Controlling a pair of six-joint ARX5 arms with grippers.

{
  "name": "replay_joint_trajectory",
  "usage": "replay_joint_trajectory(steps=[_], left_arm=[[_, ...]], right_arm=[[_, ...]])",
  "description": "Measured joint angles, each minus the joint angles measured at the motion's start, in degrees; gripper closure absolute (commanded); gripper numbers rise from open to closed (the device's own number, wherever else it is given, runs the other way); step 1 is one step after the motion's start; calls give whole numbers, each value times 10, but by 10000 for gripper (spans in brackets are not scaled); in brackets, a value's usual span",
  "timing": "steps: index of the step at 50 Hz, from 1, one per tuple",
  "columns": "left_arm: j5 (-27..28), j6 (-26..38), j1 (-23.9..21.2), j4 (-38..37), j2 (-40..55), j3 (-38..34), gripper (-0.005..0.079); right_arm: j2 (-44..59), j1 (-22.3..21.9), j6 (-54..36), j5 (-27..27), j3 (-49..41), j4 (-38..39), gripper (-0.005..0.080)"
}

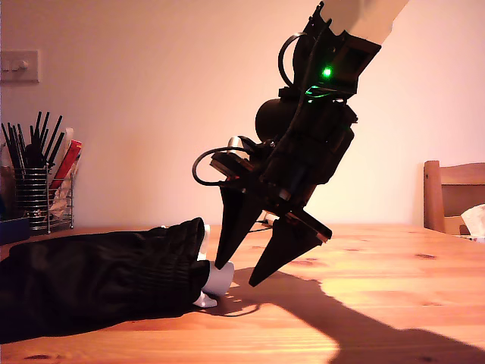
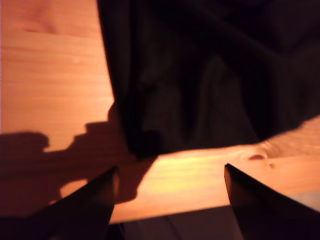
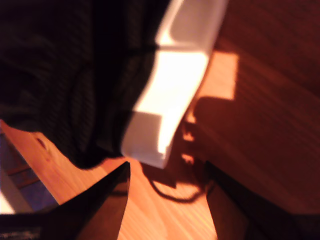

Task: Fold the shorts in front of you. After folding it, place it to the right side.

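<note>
Exterior view: low, at tabletop (image 1: 394, 303) level, facing the wall. Both wrist views: close, looking down past open jaws. All three share the shorts (image 1: 91, 277) edge.

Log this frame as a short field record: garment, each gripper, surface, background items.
garment: shorts, black, bunched on the table at the exterior view's left, white hem band showing
second gripper: open, empty, just off the white band
first gripper: open, empty, near a dark fabric corner by the table edge
surface: wooden table
background: wire utensil holder at exterior view's left, chair at its right
fold status: not folded
</note>
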Motion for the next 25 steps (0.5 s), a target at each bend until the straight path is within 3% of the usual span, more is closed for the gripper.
replay_joint_trajectory(steps=[25], left_arm=[[9, -10, -8, 112, 101, 16, 148]], right_arm=[[0, 0, 8, -14, 0, 24, 328]])
